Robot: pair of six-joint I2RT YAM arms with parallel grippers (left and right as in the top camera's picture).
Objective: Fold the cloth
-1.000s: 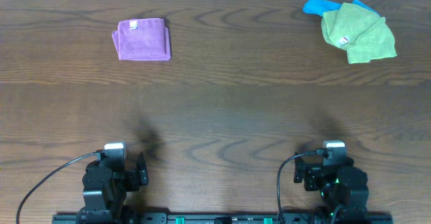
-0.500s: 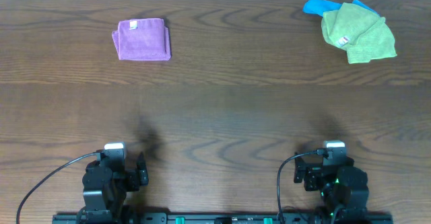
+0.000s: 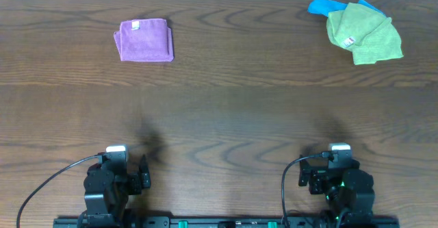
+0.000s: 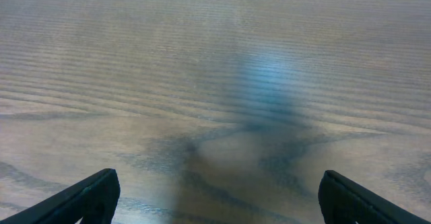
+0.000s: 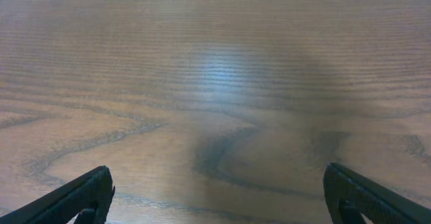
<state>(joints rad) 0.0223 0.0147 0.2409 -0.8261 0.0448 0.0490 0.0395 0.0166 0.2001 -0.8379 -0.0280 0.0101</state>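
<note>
A purple cloth (image 3: 144, 40) lies folded into a neat square at the far left of the table. A crumpled green cloth (image 3: 363, 33) lies at the far right, partly on top of a blue cloth (image 3: 320, 7). My left gripper (image 4: 217, 196) is open and empty at the near left edge, over bare wood. My right gripper (image 5: 219, 194) is open and empty at the near right edge, over bare wood. Both arms (image 3: 113, 180) (image 3: 339, 180) sit far from all the cloths. No cloth shows in either wrist view.
The dark wood table (image 3: 226, 111) fills the view. Black cables loop beside each arm base at the near edge. A black rail runs along the front edge.
</note>
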